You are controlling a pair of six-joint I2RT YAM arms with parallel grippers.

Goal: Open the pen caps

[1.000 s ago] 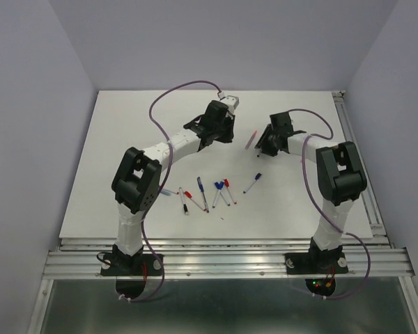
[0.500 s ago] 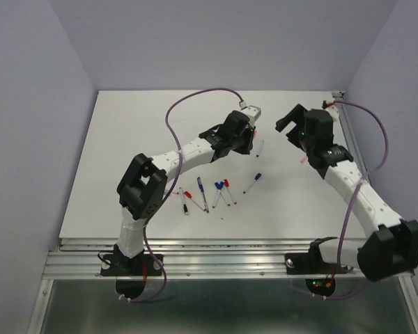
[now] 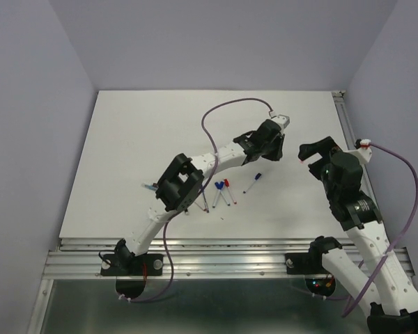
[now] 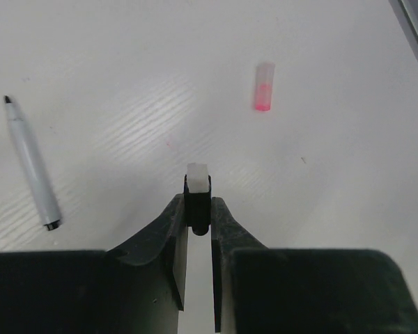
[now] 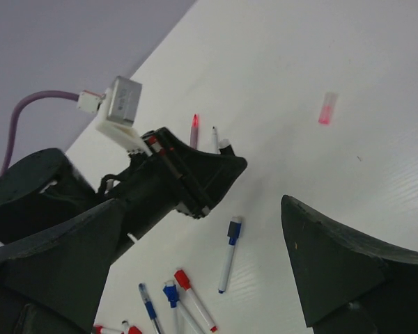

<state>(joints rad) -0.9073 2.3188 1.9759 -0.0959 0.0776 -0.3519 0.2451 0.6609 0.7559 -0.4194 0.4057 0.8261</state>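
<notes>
My left gripper (image 4: 198, 205) is shut on a short black pen cap (image 4: 197, 189) with a white end, held just above the table at the right of centre (image 3: 272, 152). A pink pen cap (image 4: 263, 96) lies loose on the table ahead of it, also in the right wrist view (image 5: 327, 108). An uncapped white pen (image 4: 32, 172) with a dark tip lies to the left. My right gripper (image 3: 317, 147) hangs raised and wide open, holding nothing. Still-capped pens lie in a cluster: a blue-capped one (image 5: 229, 254) and a red-capped one (image 5: 193, 290).
A pink-tipped pen (image 5: 194, 129) and a white pen (image 5: 214, 138) lie just beyond the left gripper. Several more pens lie under the left arm (image 3: 205, 198). The table's metal rail (image 3: 348, 132) runs along the right edge.
The right gripper has opened wide and swung right and up, leaving the pink cap on the table. The left arm has stretched rightward, its grip unchanged.
</notes>
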